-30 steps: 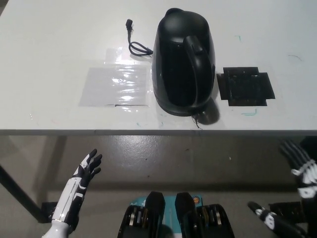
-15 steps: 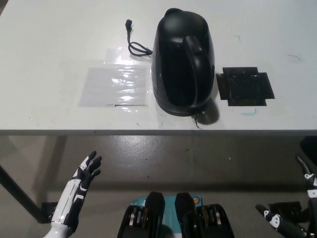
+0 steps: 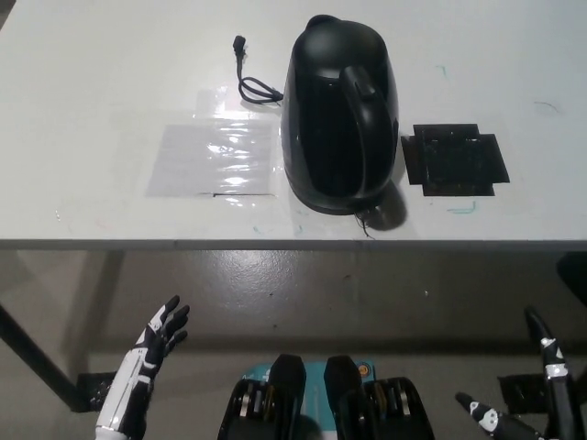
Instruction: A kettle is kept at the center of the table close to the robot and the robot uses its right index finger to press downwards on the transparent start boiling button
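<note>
A black kettle point(image 3: 339, 115) stands on the white table point(image 3: 110, 73), near the front edge and a little right of centre, handle toward me. Its start button at the base of the handle is too dark to make out. My black right hand point(image 3: 537, 394) is low at the bottom right, below the table edge, fingers spread, holding nothing. My white left hand point(image 3: 158, 341) rests at the lower left below the table, fingers apart and empty. Both hands are far from the kettle.
A black power cord point(image 3: 252, 82) lies behind the kettle on the left. A clear plastic sheet point(image 3: 215, 156) is taped left of the kettle. A black square mat point(image 3: 454, 159) lies to the kettle's right. The floor shows below the table's front edge.
My right hand has dropped down toward the bottom right corner. The left hand has sunk slightly. The kettle has not moved.
</note>
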